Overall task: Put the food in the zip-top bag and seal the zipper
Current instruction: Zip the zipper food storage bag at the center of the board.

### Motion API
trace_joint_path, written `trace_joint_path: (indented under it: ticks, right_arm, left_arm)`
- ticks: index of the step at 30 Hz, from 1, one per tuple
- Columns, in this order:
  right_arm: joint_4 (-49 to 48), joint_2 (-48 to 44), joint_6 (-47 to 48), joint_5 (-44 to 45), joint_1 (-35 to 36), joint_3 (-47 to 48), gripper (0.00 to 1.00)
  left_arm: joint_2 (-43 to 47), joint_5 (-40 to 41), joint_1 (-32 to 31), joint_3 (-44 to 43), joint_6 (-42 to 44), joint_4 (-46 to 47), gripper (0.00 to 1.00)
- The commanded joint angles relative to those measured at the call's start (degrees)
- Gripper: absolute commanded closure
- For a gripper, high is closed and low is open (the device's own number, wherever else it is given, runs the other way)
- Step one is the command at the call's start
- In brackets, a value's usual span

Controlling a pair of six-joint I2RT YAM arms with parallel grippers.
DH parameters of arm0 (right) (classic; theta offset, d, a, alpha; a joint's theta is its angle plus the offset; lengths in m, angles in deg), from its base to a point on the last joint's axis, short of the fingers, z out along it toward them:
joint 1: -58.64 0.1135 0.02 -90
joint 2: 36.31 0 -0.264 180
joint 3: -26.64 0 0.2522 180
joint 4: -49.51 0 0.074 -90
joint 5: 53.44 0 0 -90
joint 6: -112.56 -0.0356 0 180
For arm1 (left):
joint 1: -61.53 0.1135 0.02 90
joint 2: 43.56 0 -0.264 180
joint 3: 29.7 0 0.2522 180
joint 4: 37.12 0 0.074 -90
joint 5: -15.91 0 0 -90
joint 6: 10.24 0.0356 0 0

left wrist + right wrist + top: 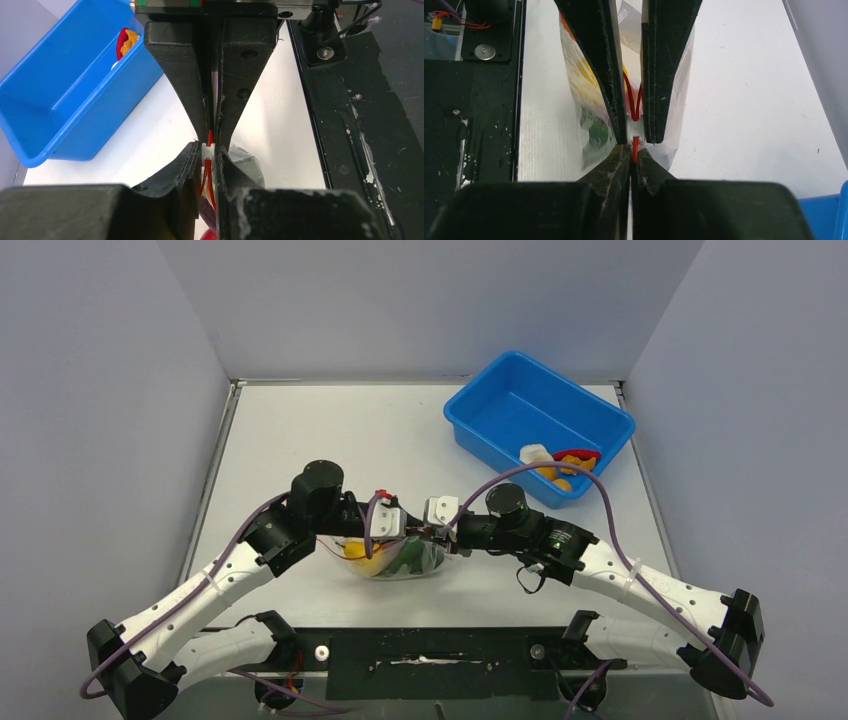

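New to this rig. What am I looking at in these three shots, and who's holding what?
Two white robot arms are bolted at the near edge of a table. The wide shot comes from a fixed camera above and behind them; the other two come from cameras on each wrist, looking along that arm's own black fingers.

In the middle sits a clear zip-top bag with yellow and green toy food inside. Both claws meet nose to nose at its mouth: the left claw is pinched on the zipper's white slider and the right claw on the red zipper strip, which shows between the fingers in both wrist views.

At the far right stands a blue tub with a few food pieces left in it.
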Motion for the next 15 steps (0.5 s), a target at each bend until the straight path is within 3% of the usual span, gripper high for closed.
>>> trace_joint_path:
  ticks: [1,4,15]
  right_arm:
    - [-6.2,-1.3,0.5,0.9,0.6,0.1,1.00]
    - [-8.8,-3.4,0.4,3.2,0.1,-2.9,1.00]
    - [-14.0,-7.4,-1.9,0.3,-4.4,-8.1,1.00]
  left_arm:
    - [0.6,-1.5,-0.3,-2.8,1.5,-0.1,0.95]
    - [2.0,0.7,-0.3,-2.5,1.7,-0.5,1.00]
    - [6.0,4.6,-0.3,0.0,-0.3,-1.4,1.00]
